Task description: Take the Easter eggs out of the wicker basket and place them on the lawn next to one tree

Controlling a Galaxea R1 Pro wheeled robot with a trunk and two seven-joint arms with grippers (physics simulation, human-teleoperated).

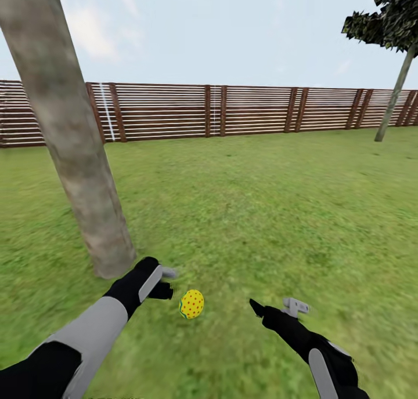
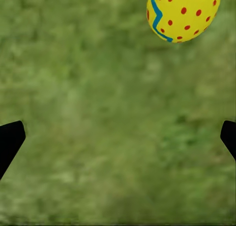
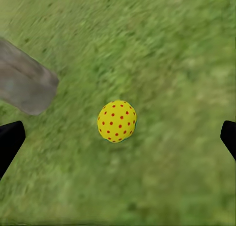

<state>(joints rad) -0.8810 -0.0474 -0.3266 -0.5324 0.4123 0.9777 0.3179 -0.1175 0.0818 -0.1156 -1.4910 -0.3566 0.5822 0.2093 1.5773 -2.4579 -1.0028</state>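
Observation:
One Easter egg [image 1: 191, 304], yellow with red dots and a blue-green zigzag, lies on the lawn [image 1: 244, 213] a short way right of the base of the tree [image 1: 87, 173], whose trunk is thick and pale grey-brown. My left gripper [image 1: 167, 282] is open and empty just left of the egg, between it and the trunk. In the left wrist view the egg [image 2: 183, 14] lies off to one side of the open left gripper [image 2: 118, 137]. My right gripper [image 1: 276, 307] is open to the egg's right. Its wrist view has the egg [image 3: 117, 121] ahead and the trunk [image 3: 24, 85] beyond. The wicker basket is out of view.
A brown slatted wooden fence [image 1: 232, 110] closes the garden at the back. A thin-trunked tree [image 1: 397, 86] with a dark crown stands at the far right by the fence. Open grass stretches ahead and to the right.

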